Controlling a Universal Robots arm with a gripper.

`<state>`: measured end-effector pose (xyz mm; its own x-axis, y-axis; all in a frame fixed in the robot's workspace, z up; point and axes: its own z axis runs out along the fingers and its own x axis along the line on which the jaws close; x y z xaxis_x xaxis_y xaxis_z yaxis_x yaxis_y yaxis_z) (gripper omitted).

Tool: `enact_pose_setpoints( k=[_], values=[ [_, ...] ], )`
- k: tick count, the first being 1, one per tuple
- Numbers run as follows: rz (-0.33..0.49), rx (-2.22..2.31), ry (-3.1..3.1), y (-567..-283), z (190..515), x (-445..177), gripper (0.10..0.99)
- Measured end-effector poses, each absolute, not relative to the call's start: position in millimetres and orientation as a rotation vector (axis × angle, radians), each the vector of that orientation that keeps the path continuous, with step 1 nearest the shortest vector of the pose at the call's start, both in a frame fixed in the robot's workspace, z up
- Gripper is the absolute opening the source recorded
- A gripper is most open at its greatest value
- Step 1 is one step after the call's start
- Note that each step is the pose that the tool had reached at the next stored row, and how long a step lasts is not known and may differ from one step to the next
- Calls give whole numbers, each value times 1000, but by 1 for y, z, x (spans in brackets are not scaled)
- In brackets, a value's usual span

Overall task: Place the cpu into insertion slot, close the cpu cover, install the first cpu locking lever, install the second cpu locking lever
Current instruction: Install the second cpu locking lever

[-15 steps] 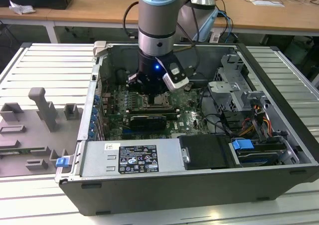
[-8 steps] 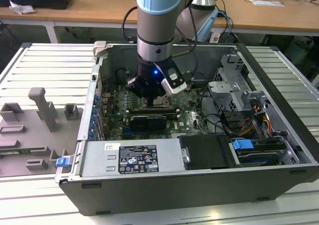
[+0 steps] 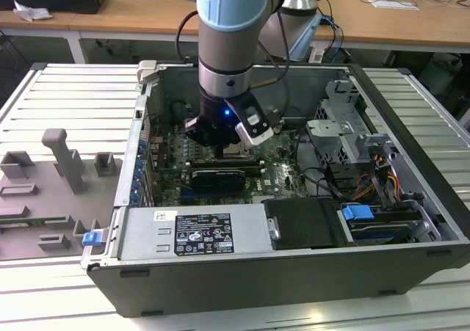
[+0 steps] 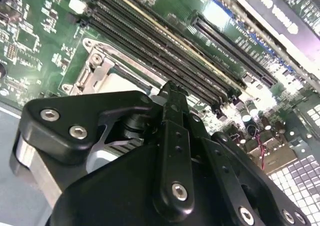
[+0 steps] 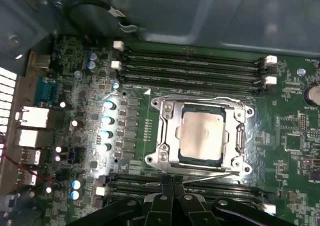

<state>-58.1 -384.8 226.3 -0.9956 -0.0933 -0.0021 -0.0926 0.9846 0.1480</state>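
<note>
Now cpu (image 5: 201, 138) seated in socket; cpu cover (image 5: 167, 136) closed.

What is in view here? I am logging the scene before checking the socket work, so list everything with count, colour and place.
computer case: one, dark grey, open on the slatted table.
motherboard: one, green, on the case floor.
cpu: one, silvery-grey, seated in the socket.
cpu cover: one, silver, lying closed around the cpu.
memory slots: several, black, in rows on both sides of the socket.
power supply: one, grey with a label, along the near case wall.
blue latches: two, one near the drive bay at the exterior view's right, one at the power supply's left end.
grey fixtures: several, on the table at the exterior view's left.
gripper: one, black, fingers together at the socket's edge.
</note>
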Motion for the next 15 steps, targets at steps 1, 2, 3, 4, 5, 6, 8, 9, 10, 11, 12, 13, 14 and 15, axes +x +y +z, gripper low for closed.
enact_pose_setpoints(
  k=[1, 2, 3, 4, 5, 6, 8, 9, 10, 11, 12, 13, 14, 15],
  values=[
    [-243, 149, -3124, -385, 226, -59, 106],
    [-253, 153, -3123, -385, 225, -61, 106],
    [-258, 155, -3123, -385, 224, -63, 106],
    [-264, 157, -3122, -385, 222, -64, 106],
    [-267, 158, -3122, -385, 221, -64, 106],
    [-270, 160, -3122, -385, 218, -65, 106],
    [-274, 162, -3121, -386, 214, -65, 106],
    [-275, 162, -3121, -386, 213, -68, 106],
    [-280, 162, -3121, -386, 212, -68, 106],
    [-288, 162, -3120, -386, 211, -68, 106],
    [-298, 162, -3120, -386, 209, -68, 106],
    [-306, 163, -3119, -387, 209, -68, 106],
    [-319, 162, -3118, -388, 208, -68, 106],
    [-325, 162, -3118, -390, 207, -69, 106]
  ],
)
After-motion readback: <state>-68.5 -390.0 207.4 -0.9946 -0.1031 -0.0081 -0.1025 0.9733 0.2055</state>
